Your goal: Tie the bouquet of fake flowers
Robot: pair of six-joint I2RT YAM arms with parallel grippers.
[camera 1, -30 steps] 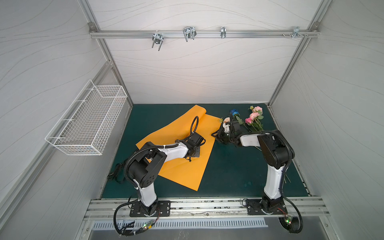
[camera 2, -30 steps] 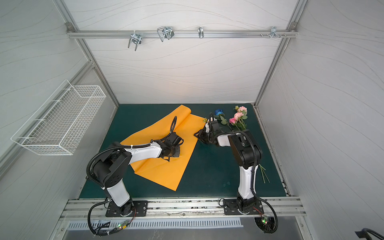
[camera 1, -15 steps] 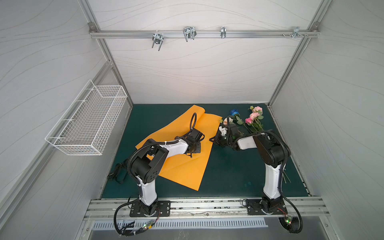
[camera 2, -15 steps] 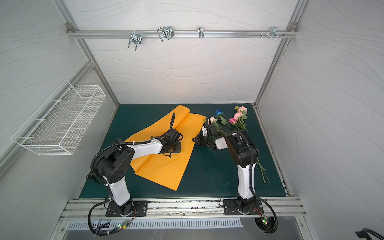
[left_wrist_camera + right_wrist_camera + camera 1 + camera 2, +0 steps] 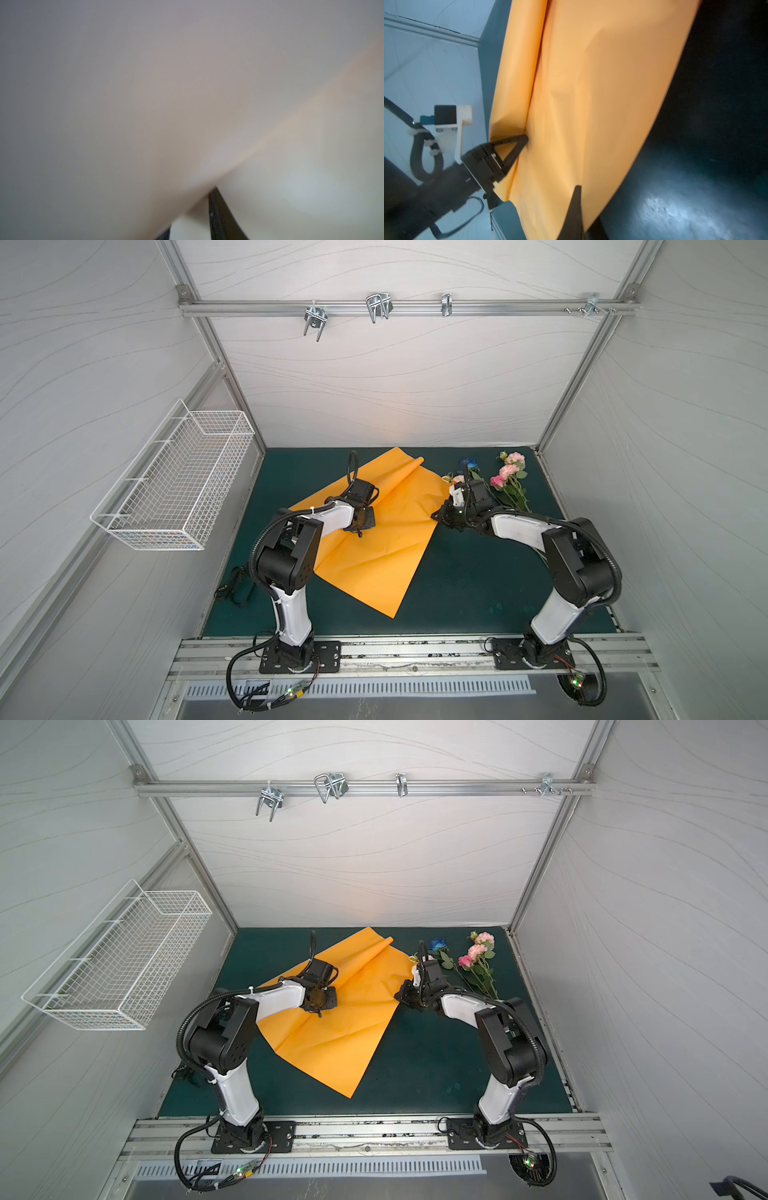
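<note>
Currently I am noting that the right claw [image 5: 435, 515] is still beside the flower heads, sitting at the right-hand edge of the orange wrapping paper [image 5: 374, 560] with its jaws brought together. In the right wrist view the sheet is running past its finger, so I am judging it clamped on that edge. The left claw [image 5: 526, 138] has drawn back toward its own side and is pressing into a fold near the middle of the sheet. Its jaws are partly open, and paper is smothering its wrist camera. The bouquet of fake flowers [image 5: 505, 485] is lying loose on the desk [image 5: 478, 597] at the back right, just beside the sheet and not on it, with its stems running under the right arm. The black ribbon [image 5: 232, 591] is lying untouched at the left edge. I am reading this as paper handling only; tying is not yet begun.
</note>
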